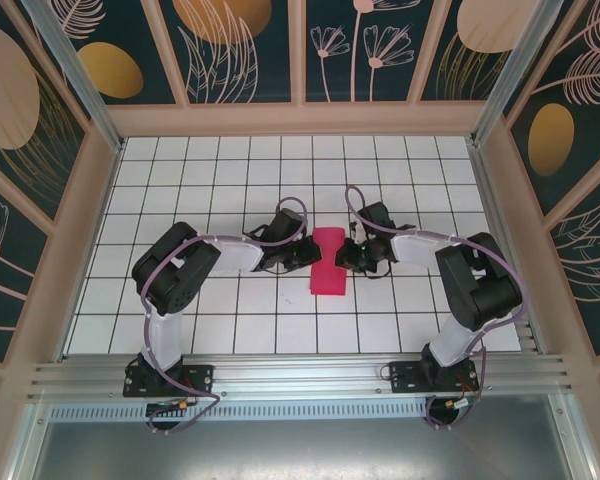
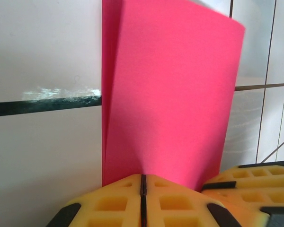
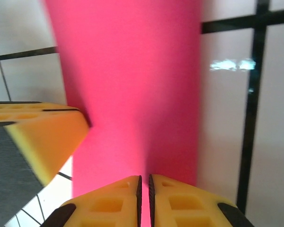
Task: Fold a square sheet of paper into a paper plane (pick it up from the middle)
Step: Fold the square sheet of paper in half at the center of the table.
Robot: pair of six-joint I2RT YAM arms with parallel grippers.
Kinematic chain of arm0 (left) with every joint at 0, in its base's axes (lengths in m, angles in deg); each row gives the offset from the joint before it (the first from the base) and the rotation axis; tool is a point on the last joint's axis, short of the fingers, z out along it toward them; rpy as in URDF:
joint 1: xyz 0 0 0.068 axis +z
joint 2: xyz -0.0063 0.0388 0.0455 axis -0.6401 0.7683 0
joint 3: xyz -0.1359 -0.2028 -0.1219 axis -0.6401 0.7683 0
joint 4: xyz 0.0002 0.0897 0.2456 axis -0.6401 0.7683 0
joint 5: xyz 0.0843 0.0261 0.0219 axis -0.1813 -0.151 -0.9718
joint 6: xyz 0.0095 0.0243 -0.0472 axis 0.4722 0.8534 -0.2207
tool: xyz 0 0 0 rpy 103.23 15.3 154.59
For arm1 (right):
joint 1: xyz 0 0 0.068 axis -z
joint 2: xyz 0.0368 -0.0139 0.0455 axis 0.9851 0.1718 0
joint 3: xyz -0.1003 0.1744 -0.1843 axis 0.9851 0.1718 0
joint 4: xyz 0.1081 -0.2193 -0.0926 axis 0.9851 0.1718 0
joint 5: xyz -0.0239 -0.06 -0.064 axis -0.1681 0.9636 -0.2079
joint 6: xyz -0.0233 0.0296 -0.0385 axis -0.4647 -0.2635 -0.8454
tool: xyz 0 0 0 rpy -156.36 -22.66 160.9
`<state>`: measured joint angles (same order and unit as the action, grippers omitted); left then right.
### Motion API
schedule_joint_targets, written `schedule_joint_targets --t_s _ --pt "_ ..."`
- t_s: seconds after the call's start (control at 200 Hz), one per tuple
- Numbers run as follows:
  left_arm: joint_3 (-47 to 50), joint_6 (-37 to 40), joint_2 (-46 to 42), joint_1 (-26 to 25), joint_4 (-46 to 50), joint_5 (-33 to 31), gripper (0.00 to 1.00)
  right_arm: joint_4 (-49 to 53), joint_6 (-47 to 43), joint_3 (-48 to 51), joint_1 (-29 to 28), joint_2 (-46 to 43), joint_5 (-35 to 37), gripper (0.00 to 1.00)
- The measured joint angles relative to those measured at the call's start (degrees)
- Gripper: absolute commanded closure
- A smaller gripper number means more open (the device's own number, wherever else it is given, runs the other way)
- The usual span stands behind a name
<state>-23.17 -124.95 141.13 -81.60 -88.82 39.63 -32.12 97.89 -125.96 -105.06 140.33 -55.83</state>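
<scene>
Pinching the square sheet of paper [image 1: 328,262] from the left side at the centre of the white tiled table [image 1: 230,320]. Magenta-pink, doubled into a narrow strip, lying from twelve o'clock to six o'clock in the overhead view, narrowed at the waist between the claws.

Left gripper [image 1: 298,256] at nine o'clock of the strip, clenched on its edge. From the left wrist, yellow pads [image 2: 118,201] pressed flush, with pink layers fanning up out of the seam toward twelve o'clock.

Right gripper [image 1: 355,256] at three o'clock, just opening to let go of the paper. From the right wrist, its fingertips [image 3: 113,203] parted by a narrow gap at six o'clock, with the pink strip running into them. Blurred here, so any remaining hold uncertain, probably slight.

Likely step: opening the right gripper and drawing it off, with the strip left on the table.

To do it well:
- Open the right gripper clear of the paper and keep the strip on the table.
- Draw the right gripper gently away toward three, never enough to tear.
- Line up the loose layers before pressing any crease.
- Avoid twisting either wrist; thin paper buckles and slips readily.
</scene>
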Motion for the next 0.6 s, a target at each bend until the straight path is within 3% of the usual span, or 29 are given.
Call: schedule_joint_targets --t_s 0.4,0.6 --pt "-0.22 0.44 0.15 0.0 0.31 0.11 0.89 -3.45 0.02 2.29 1.51 -0.07 -3.04 0.79" --pt "-0.22 0.61 0.15 0.0 0.31 0.11 0.89 -2.23 0.04 2.29 1.51 -5.81 -5.05 0.79"
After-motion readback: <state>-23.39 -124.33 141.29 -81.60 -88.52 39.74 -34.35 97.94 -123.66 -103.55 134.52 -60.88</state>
